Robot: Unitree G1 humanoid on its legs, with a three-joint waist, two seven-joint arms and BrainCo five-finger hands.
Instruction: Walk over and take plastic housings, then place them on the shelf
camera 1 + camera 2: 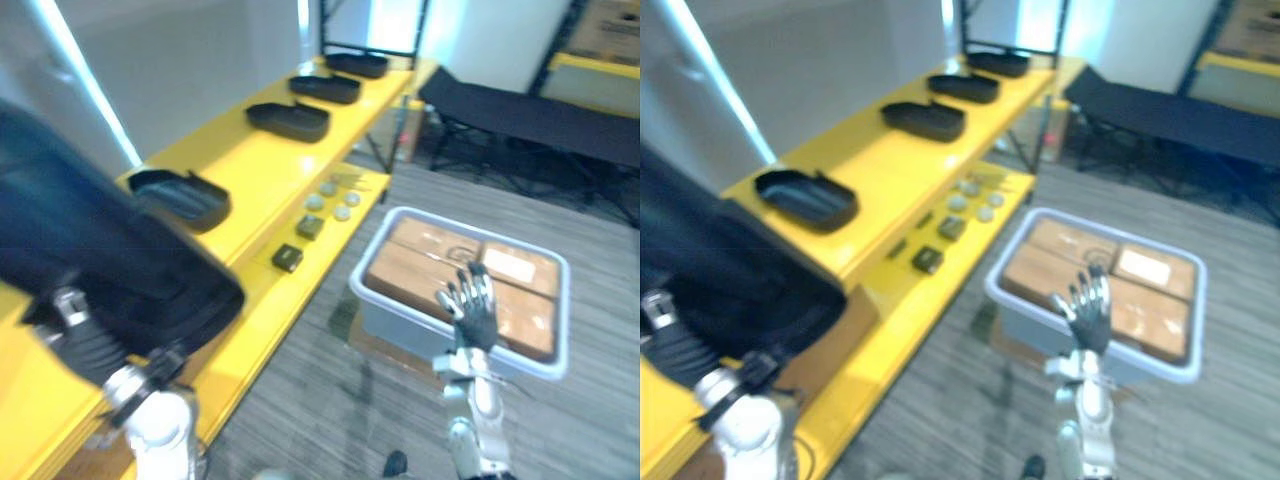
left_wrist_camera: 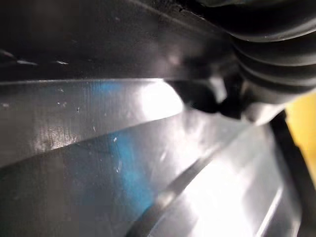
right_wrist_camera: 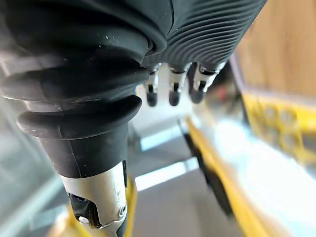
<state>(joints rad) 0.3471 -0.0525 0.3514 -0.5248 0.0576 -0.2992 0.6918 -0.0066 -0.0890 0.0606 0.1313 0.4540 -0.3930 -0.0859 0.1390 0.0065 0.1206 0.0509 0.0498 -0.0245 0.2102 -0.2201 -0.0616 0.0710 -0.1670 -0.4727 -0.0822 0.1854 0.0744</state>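
Observation:
A large dark plastic housing (image 1: 90,240) fills the near left, tilted over the front end of the yellow shelf (image 1: 250,165). My left hand (image 1: 85,345) is under its lower edge, with the wrist cover showing. In the left wrist view the housing's glossy surface (image 2: 123,148) lies right against the hand (image 2: 276,49). Several more black housings rest in a row along the shelf top, the nearest one (image 1: 180,197) just past the held one. My right hand (image 1: 472,305) is open, raised over the grey bin (image 1: 385,305), holding nothing.
The bin holds cardboard boxes (image 1: 440,262) and stands on grey floor to the right of the shelf. A lower yellow shelf level carries small dark blocks (image 1: 287,258) and round pieces (image 1: 330,195). A black cot (image 1: 530,115) stands at the back right.

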